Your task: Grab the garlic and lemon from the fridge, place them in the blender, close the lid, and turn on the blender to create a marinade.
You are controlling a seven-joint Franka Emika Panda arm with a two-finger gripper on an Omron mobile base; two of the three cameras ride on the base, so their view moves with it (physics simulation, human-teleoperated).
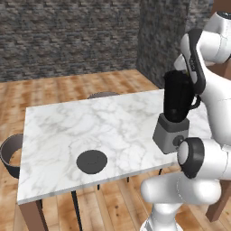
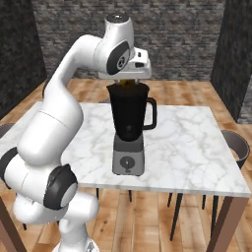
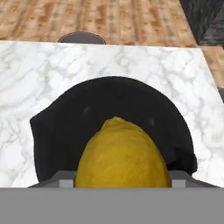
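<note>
Pincer (image 2: 129, 81) sits right over the open mouth of the blender (image 2: 129, 118), jaws clamped on the lemon (image 3: 122, 155). In hand view the fruit fills the gap betw. the fingers, w/ grey finger parts flush against its lower sides. Jaws are well apart, just the width of the fruit between them.

Lemon: dark yellow, rough skin. Its pointed end aims toward the far rim of the black jar; long axis runs roughly across the pincer's line of sight, i.e. approx horizontal over the jar. In right base view just a sliver of yellow shows under the white hand, at the jar rim. Can't tell if it touches the rim.

Blender: upright on the marble bench (image 1: 67, 131), near the edge closest to the robot. Black tapered jar on grey boxy base, round knob facing the robot, side handle sticking out to the right in right base view.

Lid (image 1: 92, 161): dark round disc lying flat on the bench, well apart from the blender, to its left in left base view, near the front edge. Jar top is uncovered.

Stool (image 1: 11, 154) stands by the bench's left end.
</note>
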